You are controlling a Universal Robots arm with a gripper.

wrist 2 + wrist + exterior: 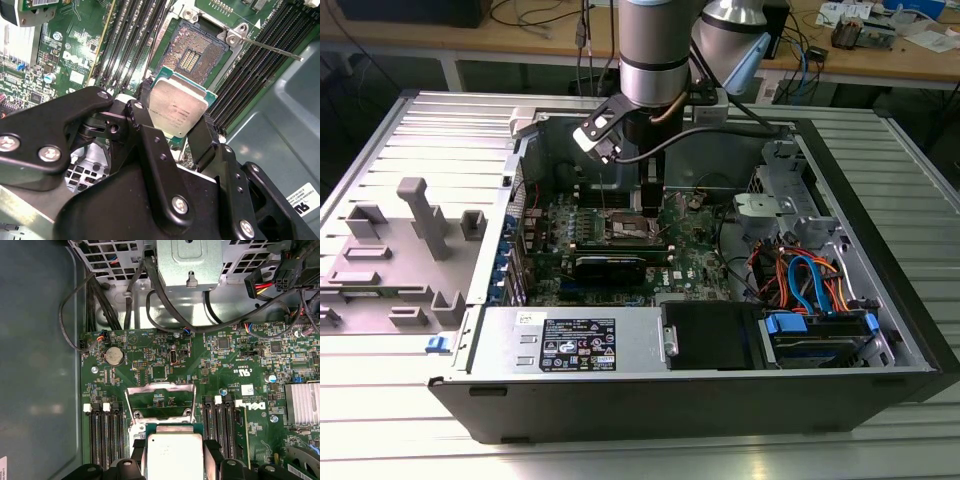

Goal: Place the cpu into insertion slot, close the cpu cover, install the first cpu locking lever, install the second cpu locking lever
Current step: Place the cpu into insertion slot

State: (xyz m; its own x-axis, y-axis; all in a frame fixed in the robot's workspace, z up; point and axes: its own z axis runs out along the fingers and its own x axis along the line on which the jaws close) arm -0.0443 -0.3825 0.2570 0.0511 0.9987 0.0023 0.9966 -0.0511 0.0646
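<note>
The cpu [177,107] sits between the two black fingers [145,125] of the hand [175,125], metal top facing the camera. The fingers are clamped on its opposite edges, so the chip is carried and not yet seated.

The insertion slot [192,52] lies just beyond the fingertips and below them, its dark pin field bare. The chip is square, so it has no long axis. Its edges look roughly parallel to the slot's edges, and it seems to hang over the slot's nearer side; I judge it is close but not touching.

Past the slot from the hand, the cpu cover [160,388] stands open, and a thin locking lever [272,49] sticks out free to one side. Memory slots [135,30] run along both sides of the hand on the green motherboard [225,370].

In the exterior view the arm [655,50] reaches down into the open computer case [880,300], which lies on a ribbed metal worktop [380,420]. A grey fixture [410,240] stands on the worktop well apart from the hand.
</note>
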